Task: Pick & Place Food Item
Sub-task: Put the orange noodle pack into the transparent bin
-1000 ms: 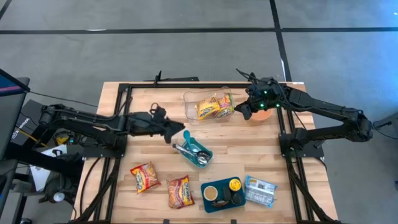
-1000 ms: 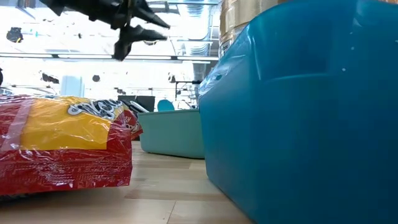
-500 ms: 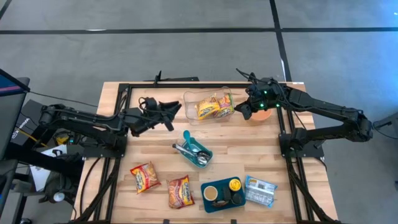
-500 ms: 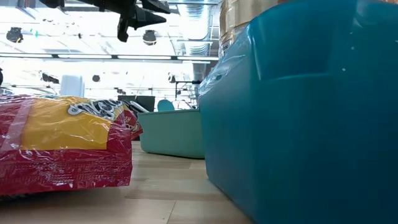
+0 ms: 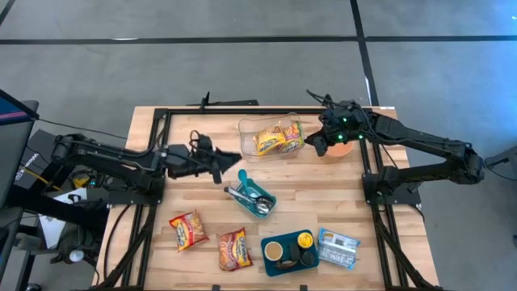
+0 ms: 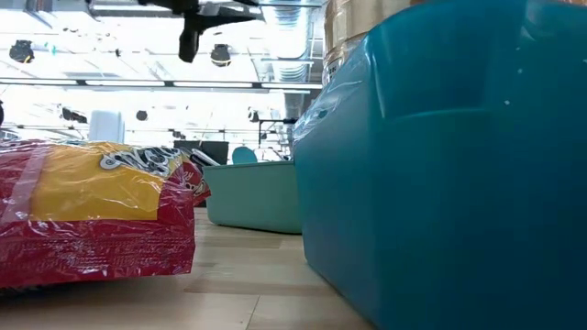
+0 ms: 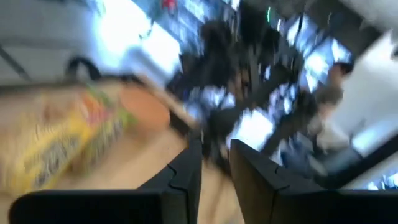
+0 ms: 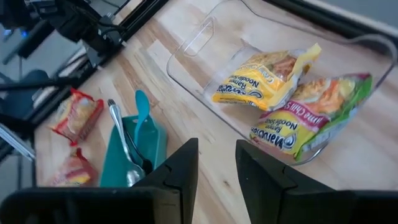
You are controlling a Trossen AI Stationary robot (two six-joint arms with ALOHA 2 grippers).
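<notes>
Both grippers' jaws stand slightly parted, pinching nothing. Left gripper hovers just beside the clear plastic bin, which holds two yellow noodle packets; right gripper waits at that bin's opposite side. Two red noodle packets lie well apart from both.

High view looks straight down; low view sits level beside the teal tray

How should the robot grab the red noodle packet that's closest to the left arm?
The red noodle packet lies flat on the table, so it is probably best to come straight down from above and pinch across its narrower width near the middle. The second red packet sits close beside it, so the far edge looks freer for the left gripper.
</notes>
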